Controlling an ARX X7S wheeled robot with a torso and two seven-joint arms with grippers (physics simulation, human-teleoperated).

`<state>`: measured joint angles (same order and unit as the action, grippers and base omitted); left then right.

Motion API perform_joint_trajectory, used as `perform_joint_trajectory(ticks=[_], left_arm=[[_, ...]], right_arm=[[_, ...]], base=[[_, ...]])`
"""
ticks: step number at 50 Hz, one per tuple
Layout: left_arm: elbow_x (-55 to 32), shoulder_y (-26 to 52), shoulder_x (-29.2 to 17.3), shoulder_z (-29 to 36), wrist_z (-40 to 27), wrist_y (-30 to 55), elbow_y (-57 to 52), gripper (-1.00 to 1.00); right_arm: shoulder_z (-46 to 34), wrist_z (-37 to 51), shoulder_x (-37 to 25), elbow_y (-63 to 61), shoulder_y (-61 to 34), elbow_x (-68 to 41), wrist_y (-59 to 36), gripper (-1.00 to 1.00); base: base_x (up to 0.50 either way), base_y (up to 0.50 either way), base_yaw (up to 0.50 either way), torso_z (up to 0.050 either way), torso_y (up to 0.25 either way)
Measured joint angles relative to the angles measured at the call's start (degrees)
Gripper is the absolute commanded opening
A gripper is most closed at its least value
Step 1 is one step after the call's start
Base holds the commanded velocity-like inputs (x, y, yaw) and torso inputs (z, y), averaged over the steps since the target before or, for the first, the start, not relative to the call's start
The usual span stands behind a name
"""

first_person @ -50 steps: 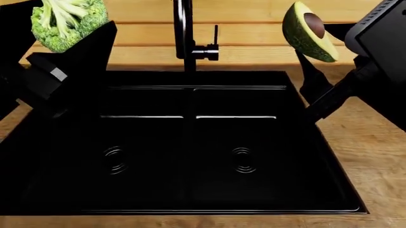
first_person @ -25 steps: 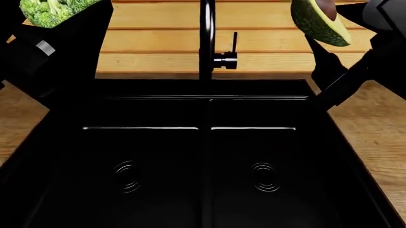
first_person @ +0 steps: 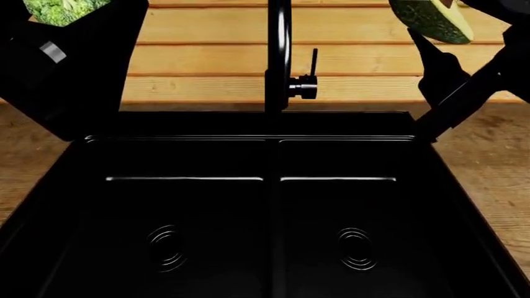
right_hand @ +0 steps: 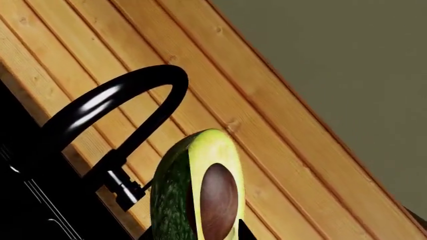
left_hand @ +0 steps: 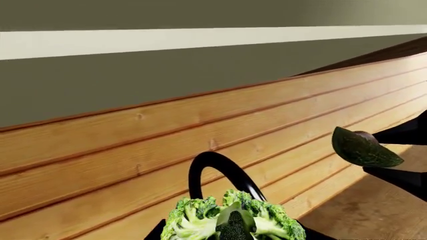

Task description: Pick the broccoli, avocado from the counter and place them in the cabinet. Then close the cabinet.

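A pale plank wall [first_person: 207, 56] ran behind the brown wooden counter [first_person: 488, 167], where a black double sink [first_person: 273, 211] filled most of the head view and a black arched tap [first_person: 280, 56] rose at its back edge. The left gripper [left_hand: 233, 235] was pinching the broccoli [left_hand: 230, 222], held high at the upper left above the sink's corner, well clear of the counter. The right gripper [right_hand: 200, 235] was pinching the halved avocado [right_hand: 197, 190] at its lower end, brown pit showing, raised at the upper right, apart from the tap. The underside of a cabinet showed in the wrist views
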<state>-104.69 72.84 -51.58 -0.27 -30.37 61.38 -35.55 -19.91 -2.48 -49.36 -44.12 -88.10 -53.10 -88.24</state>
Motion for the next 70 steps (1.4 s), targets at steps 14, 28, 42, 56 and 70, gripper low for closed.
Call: perform_joint_trajectory(ticks=[14, 28, 42, 56, 70], left_arm=[[-0.2, -0.5, -0.5, -0.1, 0.1, -0.3, -0.6, -1.0], [-0.3, -1.0, -1.1, -0.5, 0.1, -0.7, -1.2, -1.0], [-0.6, -0.9, -1.6, -0.4, 0.1, -0.9, -1.4, -1.0], [-0.6, -1.1, -2.0, -0.2, 0.3, -1.0, -1.6, -1.0], [-0.8, -0.7, -2.0, 0.6, 0.2, -0.9, -1.8, -1.0]], right_arm=[[1.3, 6.9, -3.5, 0.3, -9.1, -10.5, -0.9, -1.0], [3.4, 16.1, -7.5, -0.1, -17.7, -23.9, 0.2, -1.0], [-4.9, 13.1, -5.8, 5.0, -31.0, -19.1, 2.0, -1.0], [-16.6, -0.7, 0.0, 17.8, -41.9, -3.7, 6.3, -1.0], [-20.7, -26.3, 10.2, 33.2, -45.5, 26.8, 8.8, -1.0]], base=[[0.0, 0.0, 0.0, 0.0, 0.001], [0.0, 0.0, 0.0, 0.0, 0.0], [0.0, 0.0, 0.0, 0.0, 0.0], [0.0, 0.0, 0.0, 0.0, 0.0], [0.0, 0.0, 0.0, 0.0, 0.001]])
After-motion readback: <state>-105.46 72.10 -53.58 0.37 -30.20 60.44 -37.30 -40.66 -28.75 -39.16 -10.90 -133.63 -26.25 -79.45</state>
